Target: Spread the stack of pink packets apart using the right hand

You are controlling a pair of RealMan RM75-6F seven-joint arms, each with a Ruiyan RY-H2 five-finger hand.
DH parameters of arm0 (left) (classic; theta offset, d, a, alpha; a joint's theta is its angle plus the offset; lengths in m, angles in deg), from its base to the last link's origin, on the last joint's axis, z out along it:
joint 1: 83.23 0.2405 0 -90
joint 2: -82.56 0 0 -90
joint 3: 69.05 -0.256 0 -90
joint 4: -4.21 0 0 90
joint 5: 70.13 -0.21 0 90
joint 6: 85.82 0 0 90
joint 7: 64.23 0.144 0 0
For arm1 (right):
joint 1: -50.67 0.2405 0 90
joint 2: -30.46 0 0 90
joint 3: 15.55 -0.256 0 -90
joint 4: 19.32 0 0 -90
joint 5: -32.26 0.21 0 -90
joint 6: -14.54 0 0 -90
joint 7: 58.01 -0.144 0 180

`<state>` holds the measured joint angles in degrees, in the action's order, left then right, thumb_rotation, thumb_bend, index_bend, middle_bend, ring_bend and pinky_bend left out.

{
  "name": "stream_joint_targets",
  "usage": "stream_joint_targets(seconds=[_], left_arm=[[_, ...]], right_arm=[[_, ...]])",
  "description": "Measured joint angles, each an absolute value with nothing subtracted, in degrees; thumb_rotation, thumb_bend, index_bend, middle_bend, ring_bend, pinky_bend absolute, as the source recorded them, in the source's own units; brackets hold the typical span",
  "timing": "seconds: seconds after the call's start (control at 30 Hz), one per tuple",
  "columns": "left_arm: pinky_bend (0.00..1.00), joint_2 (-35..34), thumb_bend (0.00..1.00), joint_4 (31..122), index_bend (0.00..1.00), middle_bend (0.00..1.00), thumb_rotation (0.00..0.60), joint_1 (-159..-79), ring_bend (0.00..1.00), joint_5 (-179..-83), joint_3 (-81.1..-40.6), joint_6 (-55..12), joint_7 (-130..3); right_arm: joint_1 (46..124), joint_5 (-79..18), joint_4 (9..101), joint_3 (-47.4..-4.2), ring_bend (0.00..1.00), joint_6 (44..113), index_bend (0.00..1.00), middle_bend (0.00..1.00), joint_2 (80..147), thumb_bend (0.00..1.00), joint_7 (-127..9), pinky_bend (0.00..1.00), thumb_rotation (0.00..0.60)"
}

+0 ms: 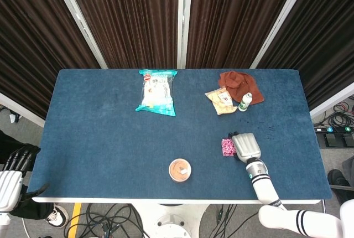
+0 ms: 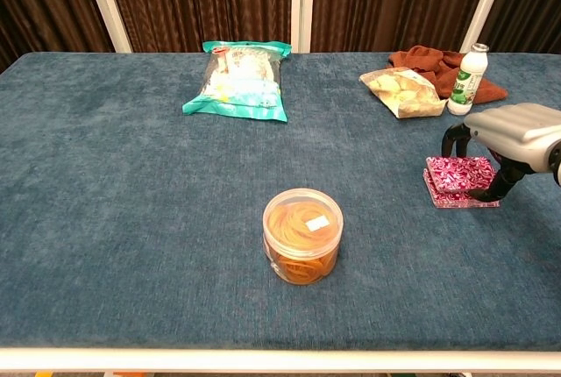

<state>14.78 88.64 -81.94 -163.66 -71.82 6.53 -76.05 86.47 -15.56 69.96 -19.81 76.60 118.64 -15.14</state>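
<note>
The stack of pink patterned packets [image 1: 227, 147] [image 2: 458, 175] lies on the blue table [image 1: 99, 138] near its front right. My right hand [image 1: 246, 146] [image 2: 513, 128] arches over the stack's right end. Its fingers curl down behind the stack and the thumb presses at the front right corner, so it grips the packets. The upper packets are tilted up and shifted off the lowest one, which shows along the front edge. My left hand [image 1: 15, 163] is beside the table's front left corner, holding nothing, only in the head view.
A clear jar of rubber bands [image 1: 180, 170] [image 2: 302, 235] stands front centre. At the back are a green snack bag [image 1: 157, 92] [image 2: 238, 79], a chips bag [image 1: 221, 101] [image 2: 405, 92], a small bottle [image 1: 245, 102] [image 2: 464, 79] and a brown cloth [image 1: 238, 83] [image 2: 429, 61].
</note>
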Motion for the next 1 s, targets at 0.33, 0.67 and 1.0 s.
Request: stream_joint_targets(seconds=[0.33,0.67,1.0], left_arm=[[0.08,15.2,0.14,88.9,0.11,0.08,0.600,-81.8,0.00,-163.7,-71.7,7.0,-76.3],[0.08,16.1,0.14,88.8,0.11,0.08,0.600,-81.4,0.00,-163.4,-71.5,7.5,-77.4],[0.08,16.0,0.14,88.0,0.11,0.08,0.600,-81.2,0.00,-163.2,-71.6,7.5,-78.4]], right_arm=[[90.5,-13.4,72.2,-23.2,0.76,76.9,0.45,0.40,119.6,0.25,-11.1,0.83,0.600],[97.2,-7.8,66.0,-26.7,0.76,75.5,0.44,0.36,127.6,0.24,-6.2,0.83,0.600],[99.7,-3.0,63.3,-26.5,0.75,72.7,0.05,0.13,129.4,0.10,-5.4,0.82,0.600]])
